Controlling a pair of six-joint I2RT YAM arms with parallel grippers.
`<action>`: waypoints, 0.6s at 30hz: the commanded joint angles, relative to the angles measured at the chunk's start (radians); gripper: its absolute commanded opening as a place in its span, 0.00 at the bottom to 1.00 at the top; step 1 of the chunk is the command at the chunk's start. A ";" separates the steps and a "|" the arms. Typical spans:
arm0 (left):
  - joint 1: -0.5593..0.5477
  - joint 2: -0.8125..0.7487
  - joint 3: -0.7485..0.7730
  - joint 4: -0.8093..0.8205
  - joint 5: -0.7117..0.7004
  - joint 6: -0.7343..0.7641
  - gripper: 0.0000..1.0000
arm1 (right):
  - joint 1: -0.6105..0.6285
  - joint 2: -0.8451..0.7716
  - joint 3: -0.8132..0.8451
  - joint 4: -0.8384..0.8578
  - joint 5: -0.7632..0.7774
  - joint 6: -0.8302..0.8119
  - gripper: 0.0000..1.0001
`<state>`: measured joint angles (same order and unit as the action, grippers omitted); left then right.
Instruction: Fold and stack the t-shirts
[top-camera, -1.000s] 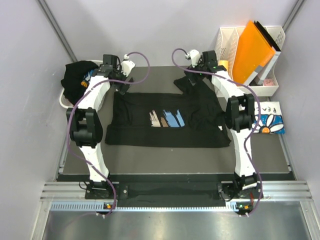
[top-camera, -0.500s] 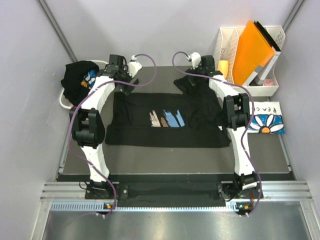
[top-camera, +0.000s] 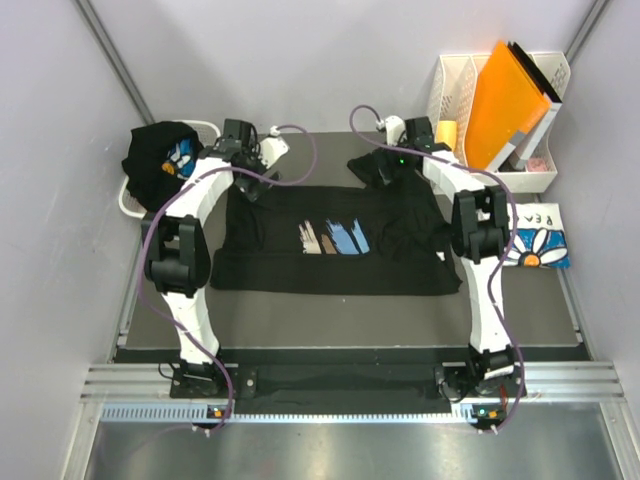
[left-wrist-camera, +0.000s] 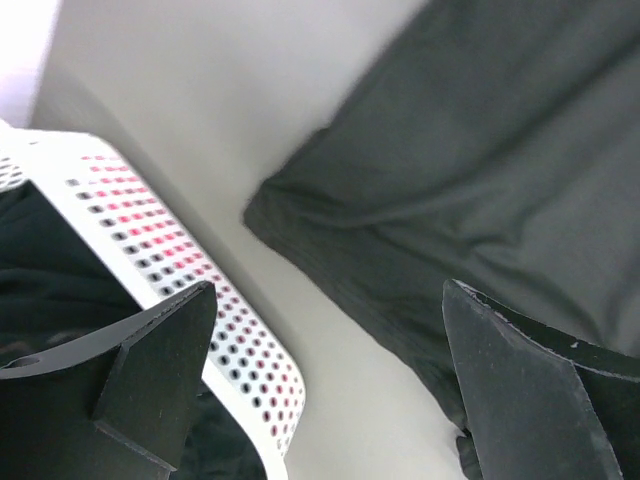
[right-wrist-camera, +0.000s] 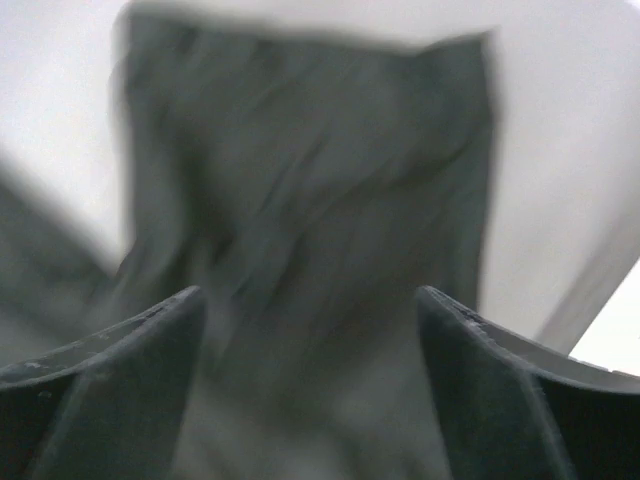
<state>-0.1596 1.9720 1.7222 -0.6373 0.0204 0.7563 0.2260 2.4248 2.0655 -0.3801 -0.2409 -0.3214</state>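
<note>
Left gripper and right gripper, jaws open, are over the printed black t-shirt's sleeves; the white laundry basket left of it holds another black tee.

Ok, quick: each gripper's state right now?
Left gripper: open, holding nothing.
Right gripper: open, holding nothing, over the black t-shirt.

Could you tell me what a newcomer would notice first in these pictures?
A black t-shirt with a blue, white and tan brush-stroke print lies spread out mid-table, with the left gripper and right gripper both open above its far edge. A bright orange folder stands in a white rack at the far right corner, and a folded white tee with a blue daisy lies at the right edge.
</note>
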 joint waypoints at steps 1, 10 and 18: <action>0.014 -0.096 -0.039 -0.033 0.132 0.075 0.99 | -0.005 -0.252 -0.135 -0.115 -0.123 -0.190 0.76; 0.011 -0.197 -0.185 -0.153 0.208 0.285 0.99 | -0.005 -0.466 -0.344 -0.413 -0.146 -0.430 0.75; -0.012 -0.372 -0.349 -0.282 0.241 0.555 0.99 | 0.012 -0.662 -0.574 -0.534 -0.075 -0.608 0.79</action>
<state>-0.1543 1.7302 1.4445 -0.8318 0.2211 1.1290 0.2260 1.8889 1.5826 -0.8227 -0.3561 -0.7971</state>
